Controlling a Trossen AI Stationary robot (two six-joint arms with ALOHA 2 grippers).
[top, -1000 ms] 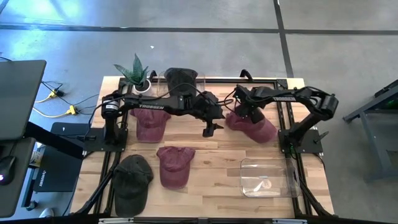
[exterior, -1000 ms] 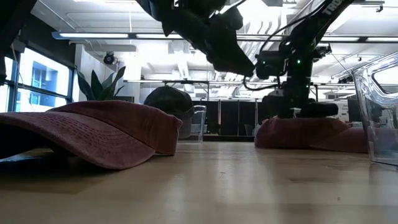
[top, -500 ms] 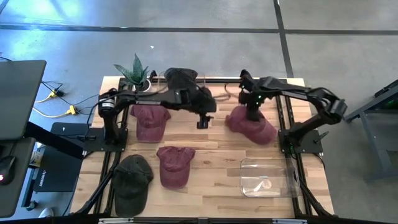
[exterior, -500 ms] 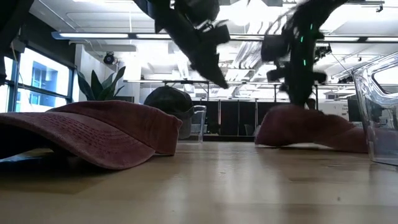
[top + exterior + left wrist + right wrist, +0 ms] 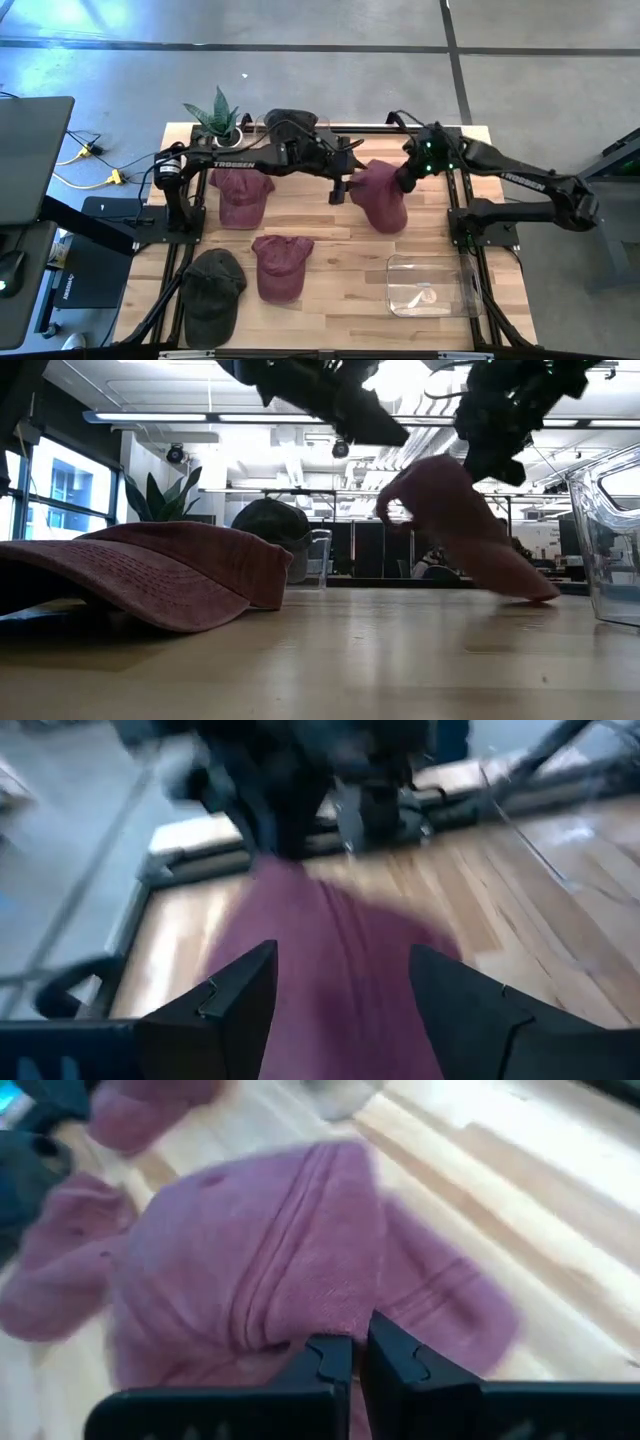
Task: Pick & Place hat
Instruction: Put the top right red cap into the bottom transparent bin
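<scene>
The soft maroon fabric cap (image 5: 380, 197) is pinched in the closed right gripper (image 5: 406, 183), one edge lifted off the wooden table (image 5: 340, 290); beside it, the left gripper (image 5: 338, 190) is held half-open, empty.

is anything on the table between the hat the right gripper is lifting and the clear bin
Nothing visible. The right gripper is shut on the maroon hat, and only bare wood lies between it and the clear bin.
</scene>
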